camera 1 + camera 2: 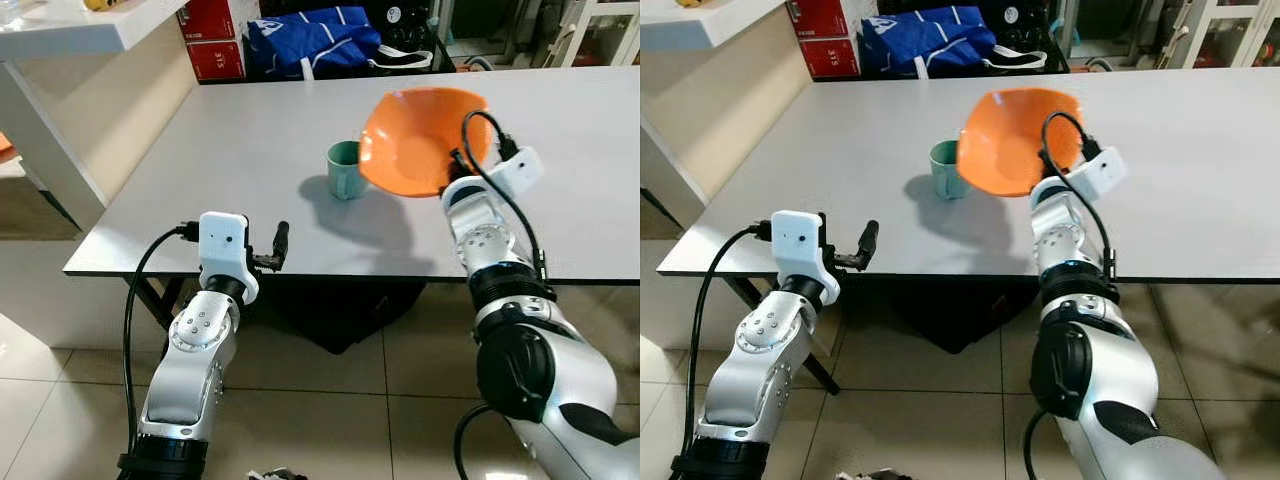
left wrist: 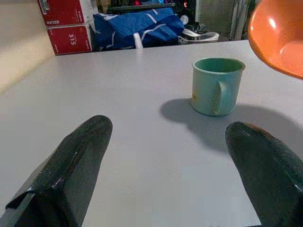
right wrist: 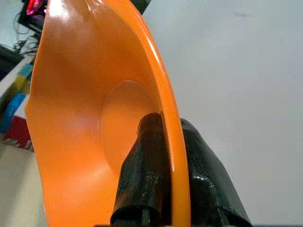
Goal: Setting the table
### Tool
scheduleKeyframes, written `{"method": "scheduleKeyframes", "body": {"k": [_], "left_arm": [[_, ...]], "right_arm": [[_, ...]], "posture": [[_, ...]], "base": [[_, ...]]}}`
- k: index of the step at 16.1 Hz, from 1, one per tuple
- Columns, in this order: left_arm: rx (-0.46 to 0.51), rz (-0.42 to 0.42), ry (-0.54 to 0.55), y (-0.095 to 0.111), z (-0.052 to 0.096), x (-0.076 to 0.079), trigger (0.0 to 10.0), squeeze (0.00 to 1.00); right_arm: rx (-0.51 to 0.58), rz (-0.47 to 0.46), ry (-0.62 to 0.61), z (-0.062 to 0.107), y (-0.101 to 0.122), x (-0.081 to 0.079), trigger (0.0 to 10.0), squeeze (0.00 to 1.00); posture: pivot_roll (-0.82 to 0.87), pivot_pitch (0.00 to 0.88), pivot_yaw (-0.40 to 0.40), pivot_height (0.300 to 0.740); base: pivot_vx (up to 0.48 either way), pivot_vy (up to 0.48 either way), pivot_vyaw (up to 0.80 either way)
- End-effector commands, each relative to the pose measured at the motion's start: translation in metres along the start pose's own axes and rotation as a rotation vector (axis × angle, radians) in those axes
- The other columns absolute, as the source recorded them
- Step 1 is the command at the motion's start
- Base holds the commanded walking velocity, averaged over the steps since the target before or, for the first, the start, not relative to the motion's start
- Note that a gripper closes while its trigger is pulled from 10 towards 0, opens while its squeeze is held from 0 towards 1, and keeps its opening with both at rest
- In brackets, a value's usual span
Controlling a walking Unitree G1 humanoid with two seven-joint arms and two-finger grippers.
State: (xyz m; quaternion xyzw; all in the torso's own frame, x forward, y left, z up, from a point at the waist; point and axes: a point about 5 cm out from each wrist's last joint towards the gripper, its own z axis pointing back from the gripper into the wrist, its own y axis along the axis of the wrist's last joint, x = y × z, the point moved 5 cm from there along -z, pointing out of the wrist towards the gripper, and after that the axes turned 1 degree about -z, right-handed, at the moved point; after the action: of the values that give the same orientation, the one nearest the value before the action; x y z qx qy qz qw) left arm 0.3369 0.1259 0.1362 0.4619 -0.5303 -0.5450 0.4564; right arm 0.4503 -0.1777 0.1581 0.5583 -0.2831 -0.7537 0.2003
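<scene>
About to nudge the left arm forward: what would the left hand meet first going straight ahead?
Probably nothing soon: bare table lies ahead of the open left hand. The green mug sits right of that line; depth is unclear.

One orange bowl and one green mug are over the single grey table. Behind it sit two red boxes and one blue bag. Two grippers are counted, the left gripper and the right gripper

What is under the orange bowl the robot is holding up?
Under the tilted orange bowl, pinched by the right gripper, lies bare table and the bowl's shadow. The green cup stands beside it.
</scene>
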Motion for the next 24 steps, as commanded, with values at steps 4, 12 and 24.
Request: {"method": "scheduleKeyframes", "body": {"k": [4,12,24], "left_arm": [[-0.006,0.001,0.017,0.001,0.001,-0.005,10.0,1.0],[-0.019,0.0,0.014,0.0,0.004,-0.008,10.0,1.0],[-0.023,0.0,0.01,0.0,0.005,-0.008,10.0,1.0]], "right_arm": [[0.04,0.024,-0.056,-0.001,0.007,0.007,0.0,0.07],[-0.005,0.106,-0.227,0.002,-0.009,0.047,0.0,0.0],[-0.134,0.262,-0.255,0.006,-0.035,0.055,10.0,1.0]], "posture": [[-0.15,0.0,0.111,0.74],[-0.15,0.0,0.123,0.74],[-0.15,0.0,0.125,0.74]], "base": [[0.0,0.0,0.0],[0.0,0.0,0.0],[0.0,0.0,0.0]]}}
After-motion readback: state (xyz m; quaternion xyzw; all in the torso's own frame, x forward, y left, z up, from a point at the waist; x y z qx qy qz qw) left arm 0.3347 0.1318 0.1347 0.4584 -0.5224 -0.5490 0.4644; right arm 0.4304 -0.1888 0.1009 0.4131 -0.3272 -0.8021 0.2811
